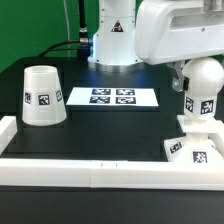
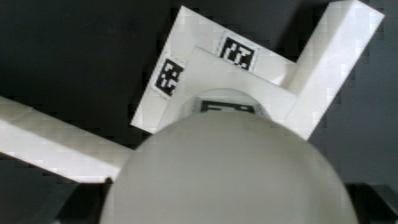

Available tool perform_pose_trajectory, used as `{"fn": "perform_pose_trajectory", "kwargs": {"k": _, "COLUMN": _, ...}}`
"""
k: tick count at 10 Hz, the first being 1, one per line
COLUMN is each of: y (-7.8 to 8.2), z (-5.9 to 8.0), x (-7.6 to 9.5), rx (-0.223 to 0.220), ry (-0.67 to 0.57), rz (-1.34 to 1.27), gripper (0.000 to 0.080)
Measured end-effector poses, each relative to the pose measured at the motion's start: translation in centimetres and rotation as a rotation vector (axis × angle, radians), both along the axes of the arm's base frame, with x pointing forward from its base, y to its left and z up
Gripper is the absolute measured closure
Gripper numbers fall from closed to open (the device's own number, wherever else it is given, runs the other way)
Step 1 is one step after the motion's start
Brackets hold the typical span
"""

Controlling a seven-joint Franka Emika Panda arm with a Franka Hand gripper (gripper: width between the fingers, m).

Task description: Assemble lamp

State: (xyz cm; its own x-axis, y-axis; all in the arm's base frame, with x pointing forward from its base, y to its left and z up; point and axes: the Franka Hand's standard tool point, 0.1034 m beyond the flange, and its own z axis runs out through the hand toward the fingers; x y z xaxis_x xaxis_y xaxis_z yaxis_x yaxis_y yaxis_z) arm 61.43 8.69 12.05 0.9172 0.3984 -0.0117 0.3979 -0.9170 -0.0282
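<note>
A black table (image 1: 100, 135) is edged along its near side by a long white border rail (image 1: 100, 172). At the exterior view's left, the white lamp shade (image 1: 45, 95) stands alone, wide end down and narrow end up, with black square tags on its side. Toward the middle, the flat marker board (image 1: 112, 97) lies on the table, well apart from the shade, and the arm's pedestal (image 1: 115, 40) rises behind it. At the exterior view's right, the white arm (image 1: 180, 30) reaches down and its gripper (image 1: 201, 78) is clasped around the rounded bulb (image 1: 203, 100), though the fingers are largely hidden. The bulb is upright directly over the blocky square lamp base (image 1: 190, 146); the two touch. The base sits just beside the rail. In the wrist view the bulb (image 2: 222, 170) fills the foreground and the tagged base (image 2: 214, 60) lies beyond it.
</note>
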Motion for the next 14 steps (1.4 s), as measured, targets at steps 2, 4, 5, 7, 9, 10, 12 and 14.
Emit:
{"fn": "perform_pose_trajectory", "kwargs": {"k": 2, "y": 0.0, "z": 0.0, "x": 0.0, "rx": 0.0, "ry": 0.0, "rz": -0.014, "gripper": 0.0222}}
{"fn": "perform_pose_trajectory", "kwargs": {"k": 4, "y": -0.03, "z": -0.01, "x": 0.0, "rx": 0.0, "ry": 0.002, "rz": -0.127, "gripper": 0.0222}}
{"fn": "perform_pose_trajectory", "kwargs": {"k": 5, "y": -0.11, "z": -0.02, "x": -0.06, "rx": 0.01, "ry": 0.004, "rz": -0.218, "gripper": 0.0222}}
{"fn": "perform_pose_trajectory", "kwargs": {"k": 7, "y": -0.16, "z": -0.02, "x": 0.03, "rx": 0.013, "ry": 0.001, "rz": -0.439, "gripper": 0.022}}
{"fn": "perform_pose_trajectory", "kwargs": {"k": 9, "y": -0.23, "z": -0.03, "x": 0.04, "rx": 0.018, "ry": -0.002, "rz": -0.657, "gripper": 0.022}}
{"fn": "perform_pose_trajectory", "kwargs": {"k": 10, "y": -0.18, "z": -0.05, "x": 0.02, "rx": 0.019, "ry": 0.004, "rz": -0.761, "gripper": 0.022}}
{"fn": "perform_pose_trajectory", "kwargs": {"k": 12, "y": 0.06, "z": -0.1, "x": -0.03, "rx": 0.028, "ry": 0.02, "rz": -0.938, "gripper": 0.022}}
{"fn": "perform_pose_trajectory", "kwargs": {"k": 14, "y": 0.44, "z": -0.13, "x": -0.05, "rx": 0.049, "ry": 0.048, "rz": -1.16, "gripper": 0.022}}
